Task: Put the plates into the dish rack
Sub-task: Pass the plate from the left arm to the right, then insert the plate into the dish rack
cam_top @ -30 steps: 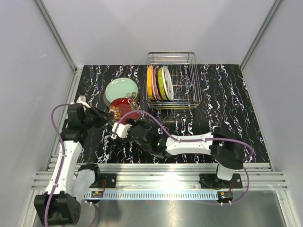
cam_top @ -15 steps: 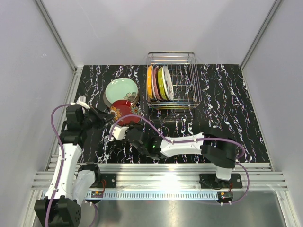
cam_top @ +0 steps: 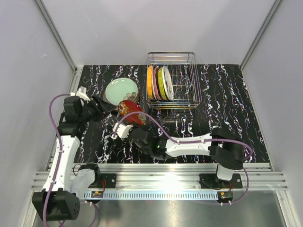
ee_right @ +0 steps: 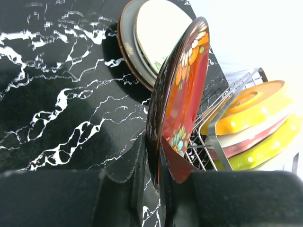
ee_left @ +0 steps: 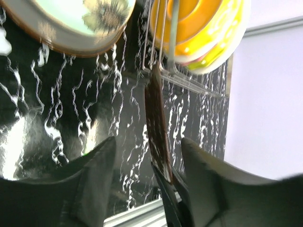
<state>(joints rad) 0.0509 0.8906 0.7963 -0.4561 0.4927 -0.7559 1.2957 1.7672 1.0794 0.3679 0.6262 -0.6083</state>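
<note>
Holding the red floral plate [cam_top: 131, 109] tipped on edge just left of the dish rack [cam_top: 175, 105], right gripper [cam_top: 126, 123] partly hidden under it from above. Left wrist: left gripper [ee_left: 147, 146] spread wide, straddling the plate edge-on without touching; rack cut off. Right wrist: fingers [ee_right: 138, 179] clamped on the plate's lower rim.

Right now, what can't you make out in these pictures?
- Left wrist view: the face of the red floral plate, seen edge-on inside the open left gripper.
- Left wrist view: the pale green plate, blurred and cut by the top edge.
- Right wrist view: the far end of the dish rack, cut by the right edge.
- Top view: the right gripper fingertips, hidden at the plate's near edge.
</note>
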